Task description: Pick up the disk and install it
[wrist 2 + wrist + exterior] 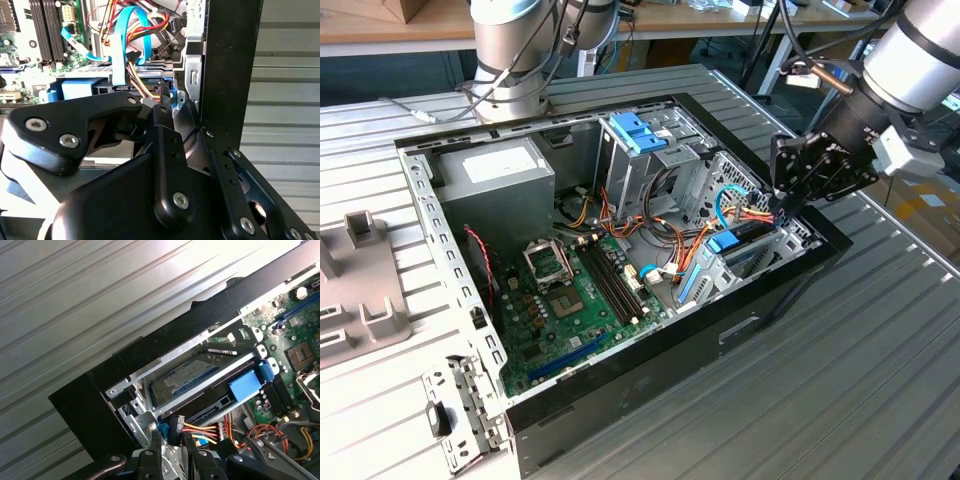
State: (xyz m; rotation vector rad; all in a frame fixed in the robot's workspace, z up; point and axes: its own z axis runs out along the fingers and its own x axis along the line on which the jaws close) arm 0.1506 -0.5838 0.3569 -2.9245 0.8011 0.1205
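Hovering over the drive bay at the exterior view's right end of the open computer case [620, 395], your gripper [788, 196] sat low against the bay's metal frame, its black linkage crowding the corner. You could not tell from these pictures whether the claw was spread or pressed together; in the second wrist view the fingertips [172, 107] disappeared among the bay metal and the cables.

The disk [220, 392] lay inside the bay, its blue end tab [246, 386] facing the motherboard [575, 300], with what looked like another drive [180, 381] stacked just beside it. It appeared seated or close to it, though you could not confirm it had fully latched.

The risk here was the bundle of red, yellow and orange wires [202, 430] and the flat blue cable [120, 55] running right past the gripper: any sideways motion could have snagged them or tugged a connector. Pressing on with the rails misaligned could have jammed the disk.
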